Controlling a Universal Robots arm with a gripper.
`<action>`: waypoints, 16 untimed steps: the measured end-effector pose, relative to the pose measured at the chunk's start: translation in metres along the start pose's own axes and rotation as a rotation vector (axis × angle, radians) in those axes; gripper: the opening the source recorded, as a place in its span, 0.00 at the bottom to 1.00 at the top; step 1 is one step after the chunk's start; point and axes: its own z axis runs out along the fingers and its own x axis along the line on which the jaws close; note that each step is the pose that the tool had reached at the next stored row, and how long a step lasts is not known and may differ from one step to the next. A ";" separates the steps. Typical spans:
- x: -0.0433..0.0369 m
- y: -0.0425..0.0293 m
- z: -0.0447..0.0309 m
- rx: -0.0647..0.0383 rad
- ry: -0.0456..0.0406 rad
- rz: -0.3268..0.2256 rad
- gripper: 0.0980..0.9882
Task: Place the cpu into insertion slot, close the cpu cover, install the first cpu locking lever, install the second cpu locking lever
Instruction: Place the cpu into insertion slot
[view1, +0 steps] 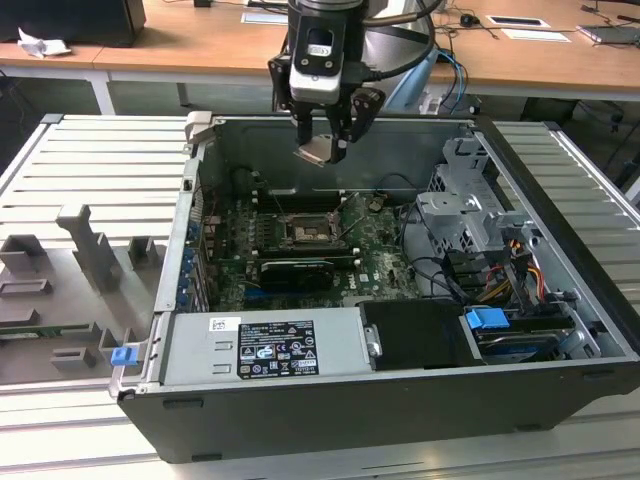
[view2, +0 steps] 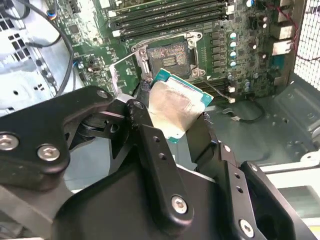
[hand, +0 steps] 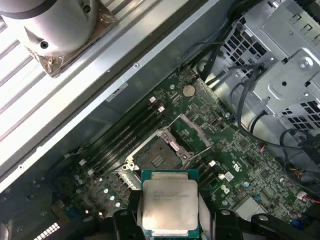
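Note:
My gripper (view1: 322, 150) hangs above the open computer case, shut on the cpu (view1: 313, 152), a flat square chip with a pale metal top and a green edge. In the second wrist view the cpu (view2: 175, 107) (hand: 169, 202) sits tilted between the two black fingers (view2: 145, 125). The insertion slot (view1: 305, 232) (view2: 169, 59) (hand: 156, 157) lies below on the green motherboard, a dark square socket in a silver frame with nothing in it. The cpu cover (hand: 194, 131) is swung open beside the socket.
The case walls (view1: 330, 130) surround the board. Long black memory slots (view2: 170, 17) run beside the socket, and a black graphics card (view1: 295, 270) lies near it. A drive cage (view1: 465, 215) with cables stands at the exterior view's right, and a power supply (view1: 265, 345) at the front.

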 end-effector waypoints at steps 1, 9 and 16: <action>0.0000 0.0000 0.0004 -0.001 -0.0017 0.019 0.49; -0.0001 -0.0003 0.0035 -0.004 -0.0167 0.198 0.49; -0.0001 -0.0005 0.0058 -0.007 -0.0276 0.329 0.49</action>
